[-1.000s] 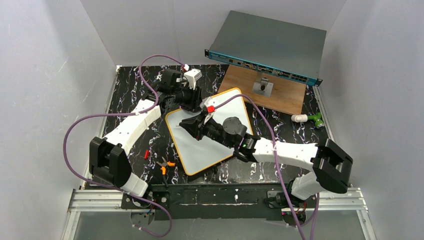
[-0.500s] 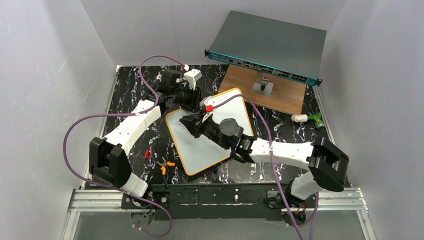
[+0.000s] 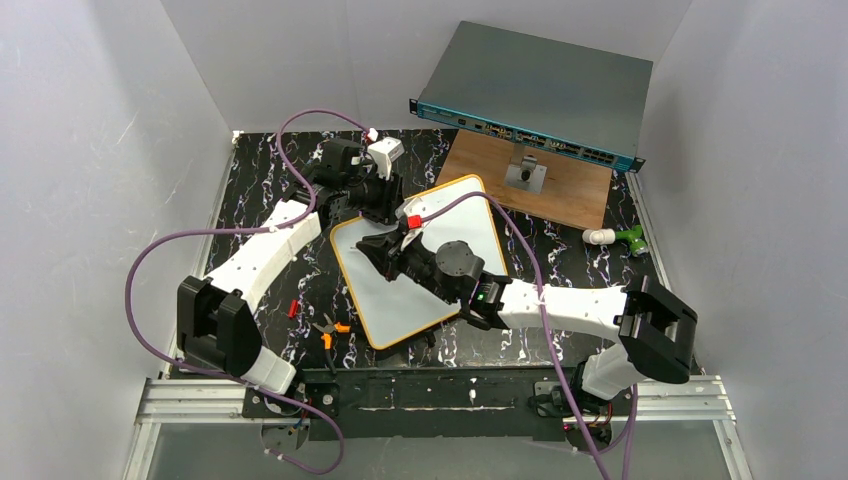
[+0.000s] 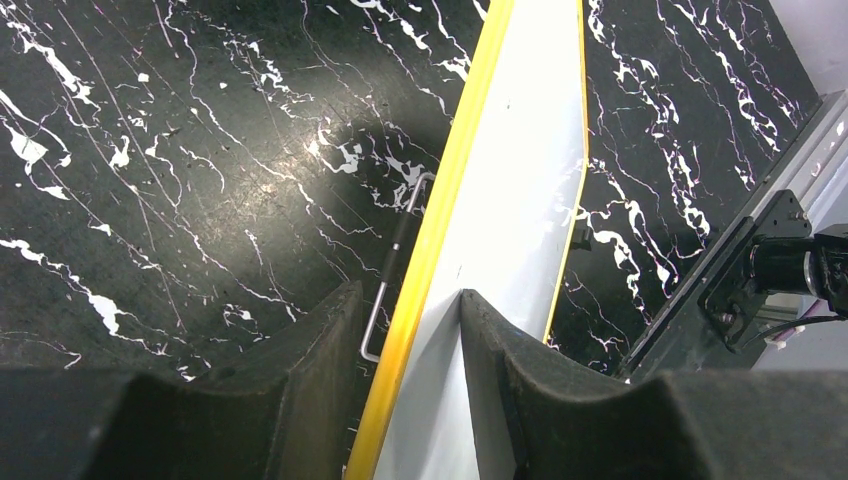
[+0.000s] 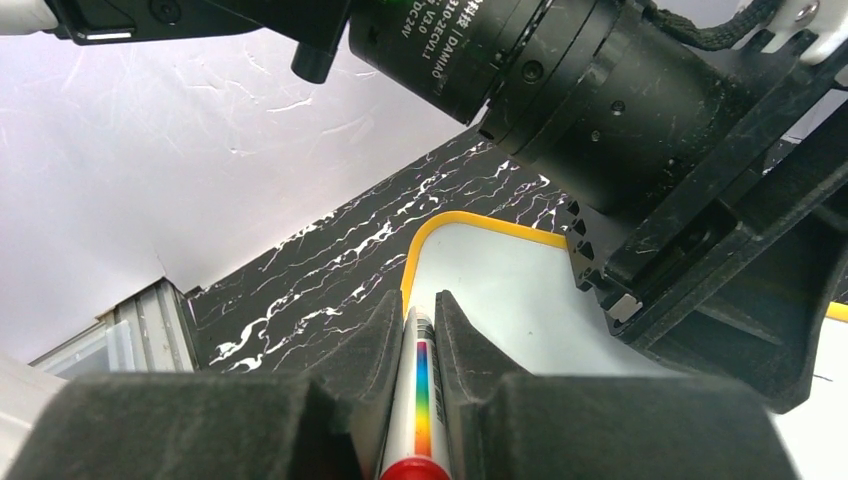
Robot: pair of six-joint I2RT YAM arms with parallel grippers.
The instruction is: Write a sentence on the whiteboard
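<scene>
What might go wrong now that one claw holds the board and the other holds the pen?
1. The left claw pinches the whiteboard only at its orange rim. A hard press from the marker may shift the board and spoil the writing.
2. The right claw works right beside the left arm. If it writes near that corner, the two might bump.
3. The marker sits in a narrow grip and might tilt or slip under pressure.
</scene>
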